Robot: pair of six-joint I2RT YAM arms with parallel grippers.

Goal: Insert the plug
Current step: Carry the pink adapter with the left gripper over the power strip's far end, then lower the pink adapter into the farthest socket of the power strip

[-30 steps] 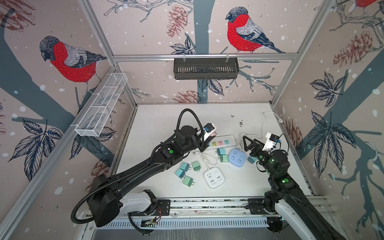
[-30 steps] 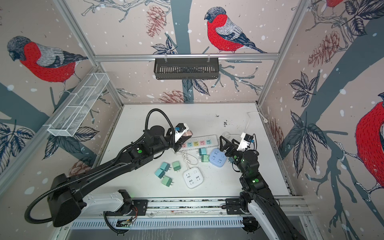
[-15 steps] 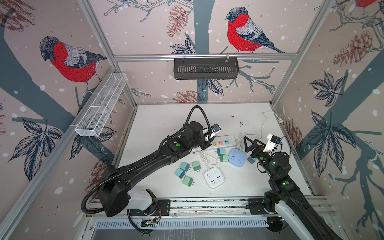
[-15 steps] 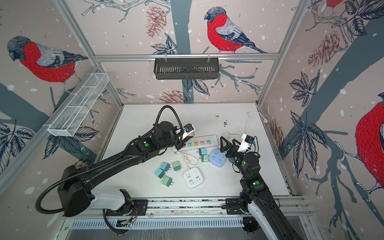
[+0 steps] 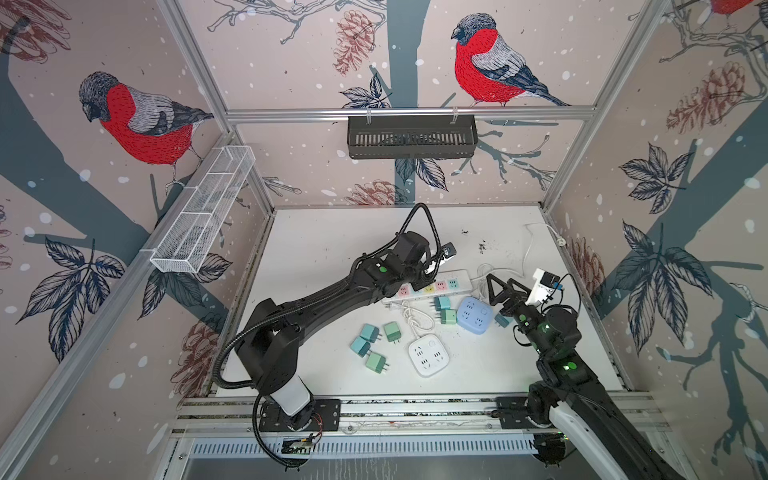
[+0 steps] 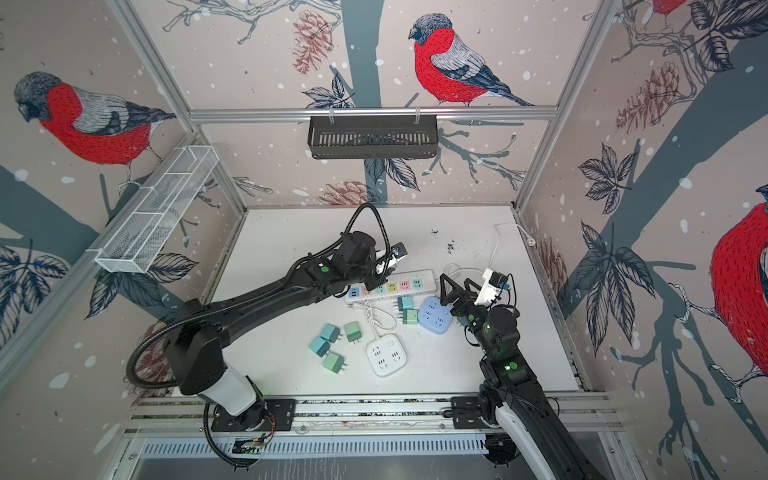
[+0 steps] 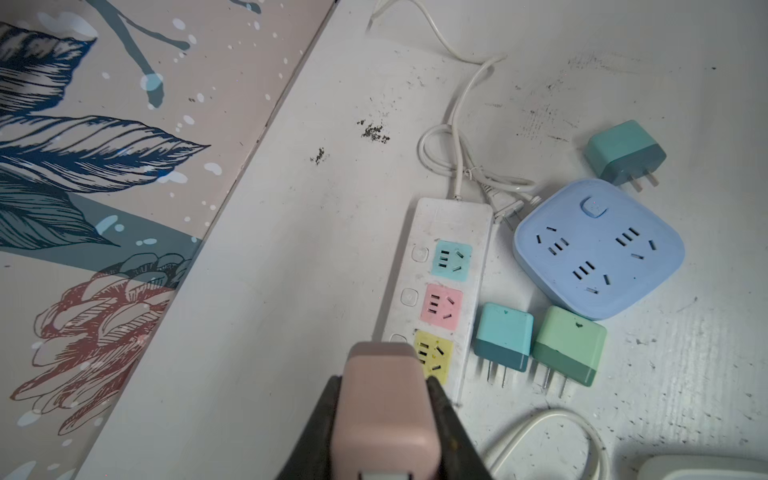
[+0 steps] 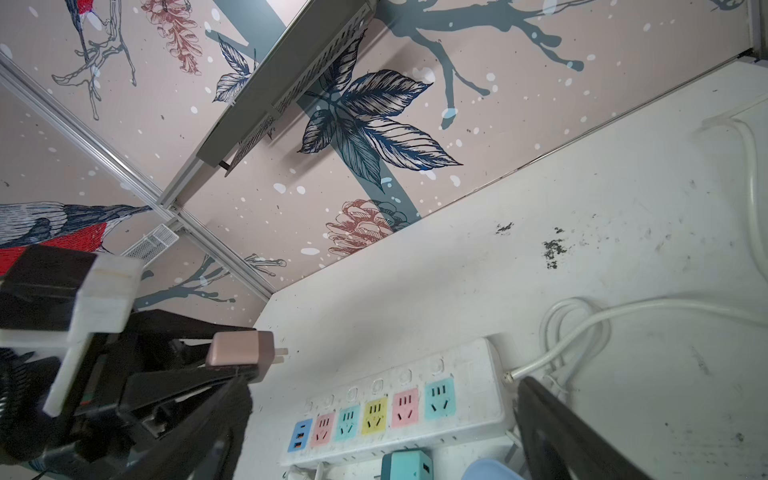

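Over the last second the left arm has swung down and forward from a raised pose, bringing the pink plug [image 8: 241, 351] to the near end of the power strip [image 5: 446, 284]. The right arm has barely stirred. The carry looks all but finished, and what remains is lining up and pressing in. The left gripper [image 7: 384, 388] is clamped on the plug's flanks. Its wrist view shows the plug's far end hanging just over the strip's edge beside the yellow socket [image 7: 434, 355], apart from it. The plug's long axis runs along the gripper fingers, with the darker prong end leading away from the wrist. In the right wrist view its two flat prongs [image 8: 279, 355] stick out in clear air above the strip, slanting across it toward the back of the table [image 5: 332, 232] rather than square down at a socket face, so I judge it needs more tilt. The right gripper [image 5: 503, 286] hovers near the strip's cord end, jaws wide apart and empty.
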